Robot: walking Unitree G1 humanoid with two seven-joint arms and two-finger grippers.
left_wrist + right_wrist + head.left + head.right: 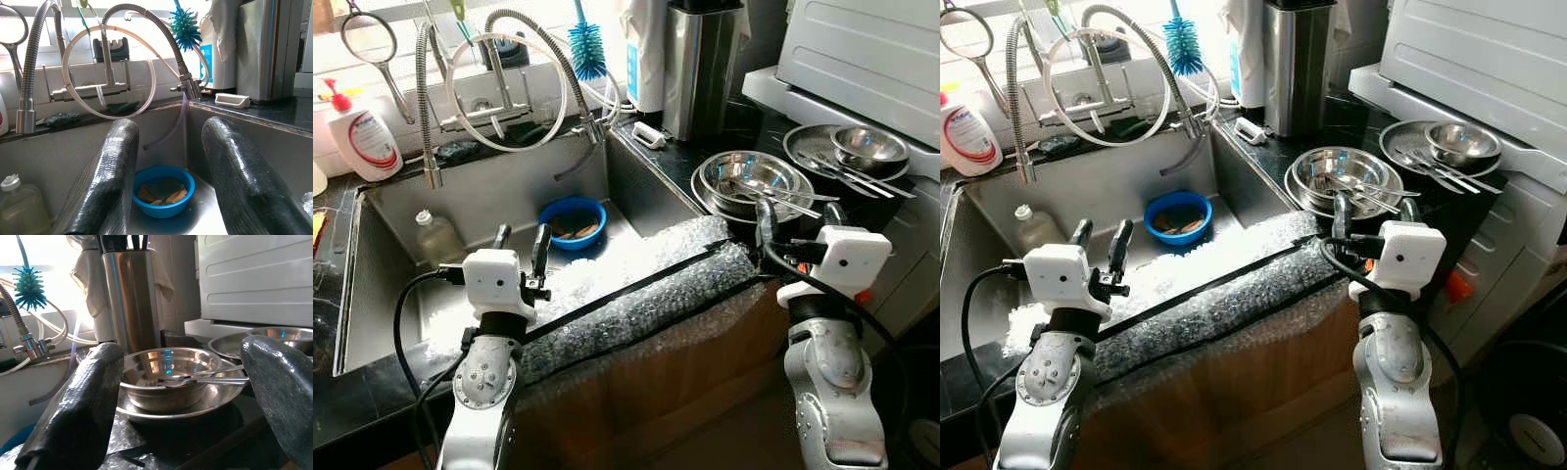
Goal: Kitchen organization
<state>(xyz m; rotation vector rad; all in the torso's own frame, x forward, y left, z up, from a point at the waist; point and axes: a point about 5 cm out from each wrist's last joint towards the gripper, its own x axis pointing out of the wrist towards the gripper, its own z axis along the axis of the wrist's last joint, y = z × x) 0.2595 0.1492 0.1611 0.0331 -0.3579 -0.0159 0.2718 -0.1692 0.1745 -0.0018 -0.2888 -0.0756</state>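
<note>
Hovering over the sink (382,294), the left gripper (521,251) gaped wide toward a blue bowl (572,221); the right gripper (797,221) (spread wider) faced the steel bowl (749,181).

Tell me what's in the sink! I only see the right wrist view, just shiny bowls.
Observer: A blue bowl sits in the sink, with brownish bits inside.
Operator: Anything else in there?
Observer: A small bottle with a white cap stands near the sink's back left corner.
Operator: Where's my other pincer?
Observer: The left pincer is open, over the sink, pointing toward the blue bowl.
</note>
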